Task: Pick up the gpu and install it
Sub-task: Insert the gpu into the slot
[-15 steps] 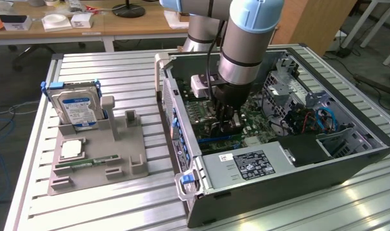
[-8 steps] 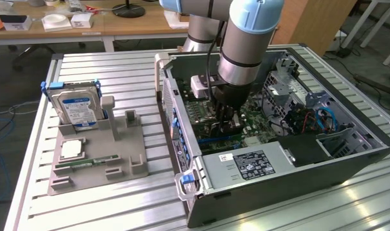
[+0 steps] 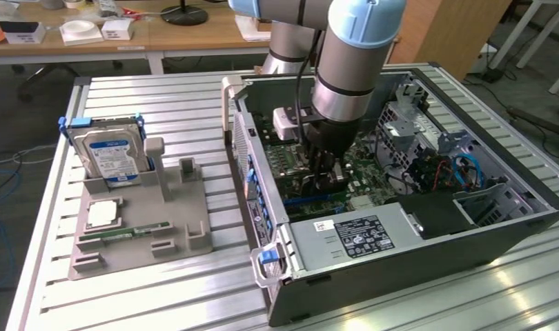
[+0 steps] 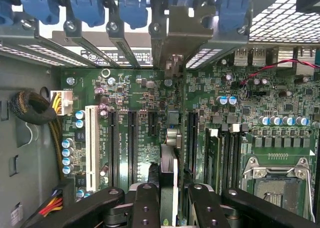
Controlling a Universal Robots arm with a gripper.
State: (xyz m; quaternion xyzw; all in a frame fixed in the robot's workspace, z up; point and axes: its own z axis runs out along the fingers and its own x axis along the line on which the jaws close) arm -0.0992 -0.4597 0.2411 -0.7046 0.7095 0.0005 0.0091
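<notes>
Down inside the open computer case (image 3: pixel 500 227), the gpu (image 4: pixel 169 183) is standing on edge over the motherboard (image 4: pixel 135 103), lined up with the long slots, its metal bracket (image 4: pixel 182 35) sitting up at the case's rear slot wall. The gripper (image 4: pixel 170 200) is clamping it, black fingers (image 4: pixel 145 203) pressing on both sides of the card. Out on the tabletop (image 3: pixel 169 103), toward the exterior view's left edge, a grey holder (image 3: pixel 141 227) is carrying a hard drive (image 3: pixel 112 155) and a memory stick (image 3: pixel 123 232).

surface: slatted metal table (image 3: pixel 169 96); on it: open computer case (image 3: pixel 500 234); grey parts holder (image 3: pixel 141 227)
</notes>
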